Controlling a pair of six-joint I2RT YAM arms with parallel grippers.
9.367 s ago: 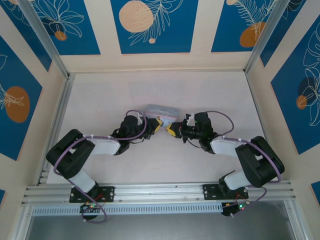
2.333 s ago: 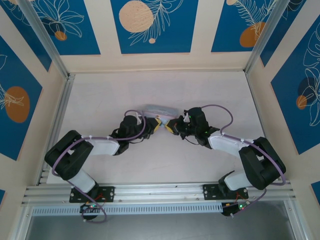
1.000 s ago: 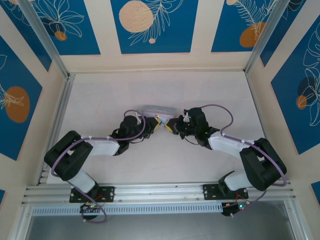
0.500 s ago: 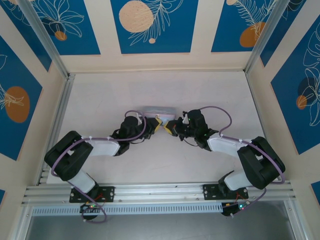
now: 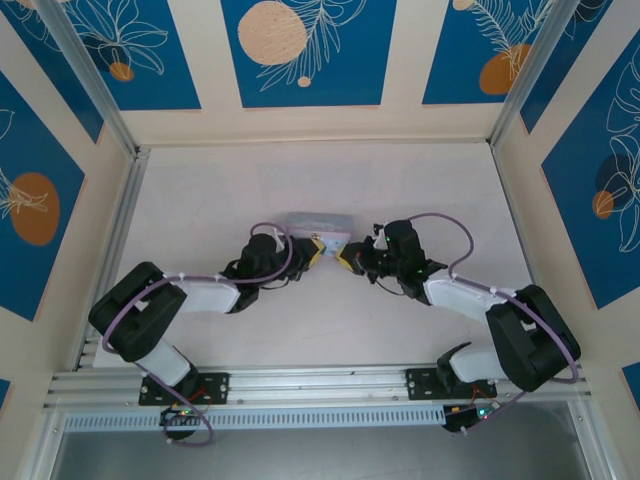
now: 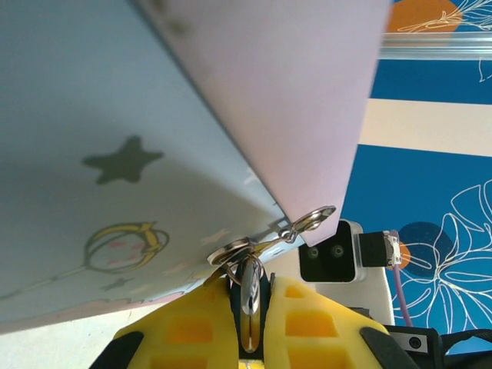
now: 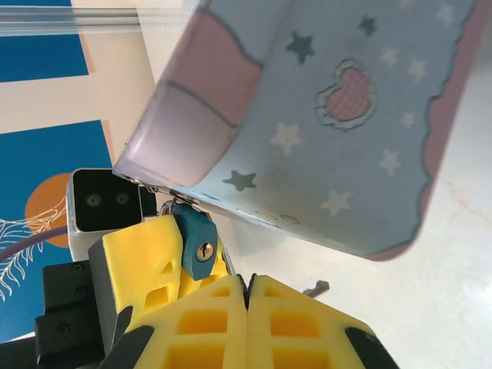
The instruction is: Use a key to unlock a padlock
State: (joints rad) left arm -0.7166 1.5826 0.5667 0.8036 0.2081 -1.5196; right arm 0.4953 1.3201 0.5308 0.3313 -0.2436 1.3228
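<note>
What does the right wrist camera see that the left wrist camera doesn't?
Only the right wrist view: the padlock with its blue body and keyhole, the tin's pink heart, and a tiny metal piece, maybe the key, beyond the shut right tool.
Only the left wrist view: the moon print and a silvery loop pinched inside the shut left tool.
Both: the pale blue tin and the yellow left tool.
</note>
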